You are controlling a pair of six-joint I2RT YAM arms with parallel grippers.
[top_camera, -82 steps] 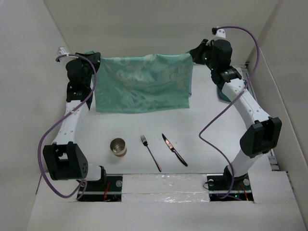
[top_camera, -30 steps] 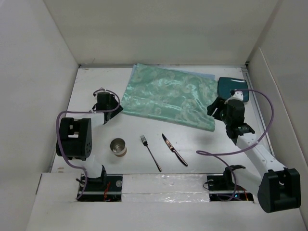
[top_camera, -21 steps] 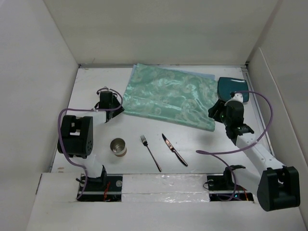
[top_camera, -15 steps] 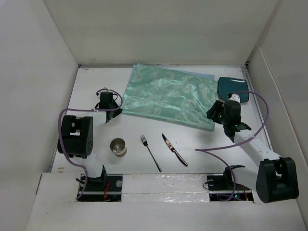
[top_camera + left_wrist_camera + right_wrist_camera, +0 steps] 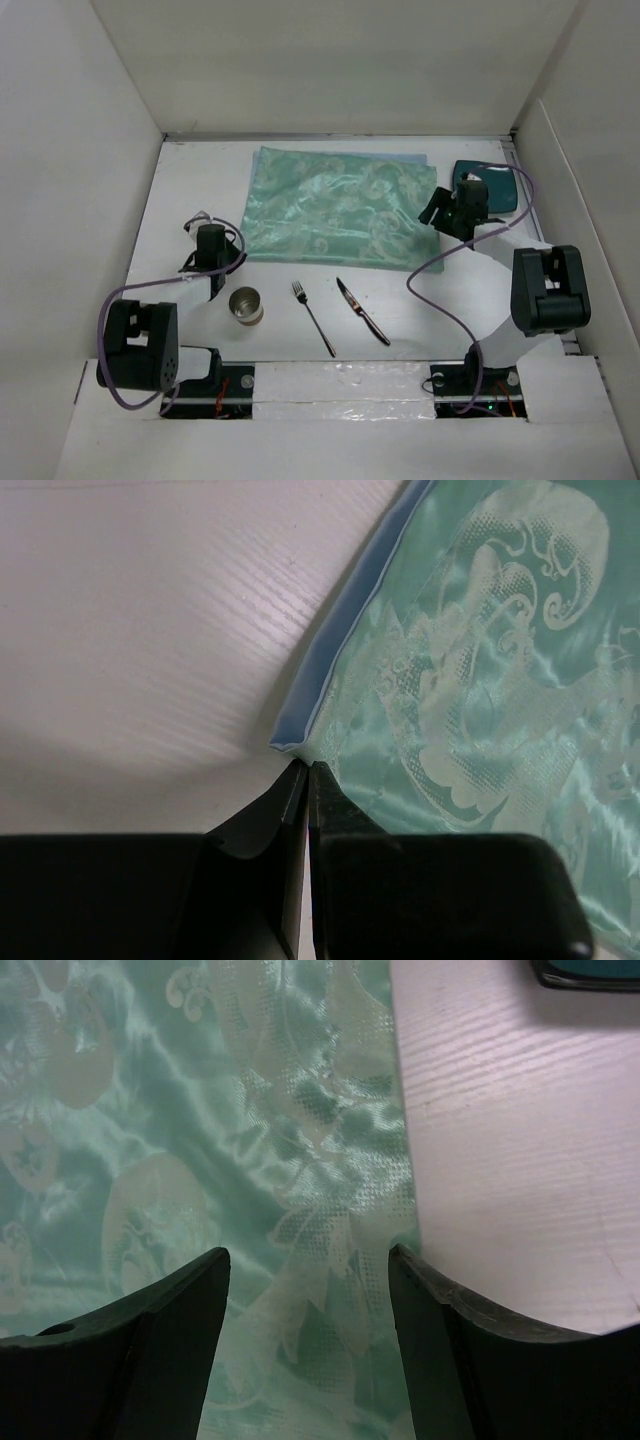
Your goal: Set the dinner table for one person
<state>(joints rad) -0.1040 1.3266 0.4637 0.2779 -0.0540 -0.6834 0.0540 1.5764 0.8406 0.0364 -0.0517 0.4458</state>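
Where satin placemat [image 5: 335, 205] lies flat, matte dinner table [image 5: 190, 185], metal cup [image 5: 245, 305].

— Top external?
— Fixed high, well back from the near edge of the placemat [image 5: 335, 208], looking down and forward; far enough to take in the whole dinner table [image 5: 190, 180].
— Left wrist?
— Low and very close at the placemat's near-left corner, facing across it.
— Right wrist?
— Close above the placemat's right edge, looking down.
— Shared?
— Only the placemat: whole from above, corner and edge up close.
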